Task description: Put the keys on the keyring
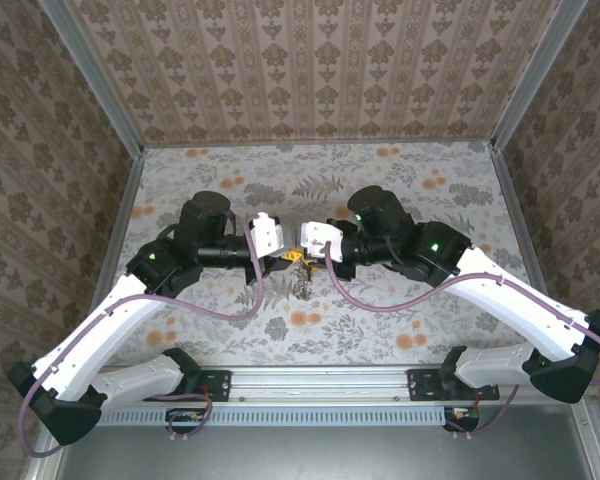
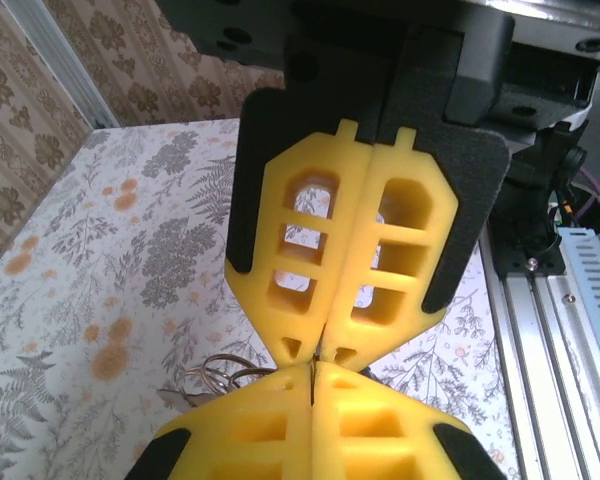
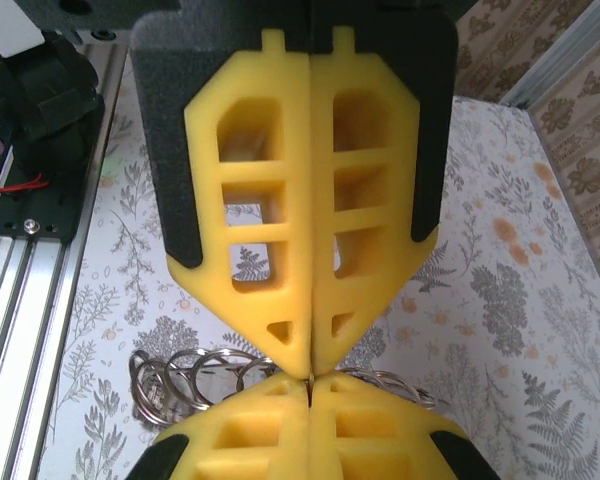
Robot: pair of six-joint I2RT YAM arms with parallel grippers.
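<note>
Two grippers meet tip to tip: left gripper (image 2: 320, 352) and right gripper (image 3: 310, 372), each with jaws pressed together. One keyring (image 3: 195, 375) of several linked wire loops hangs from their tips, above the table (image 1: 380, 330); keys cannot be counted.

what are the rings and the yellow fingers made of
Rings: likely metal wire, since they are thin, silvery and shiny, with bright glints. Fingers: probably hard plastic, matte yellow, with a smooth even surface and cut-out windows. Whether they are moulded or printed is unclear.
</note>
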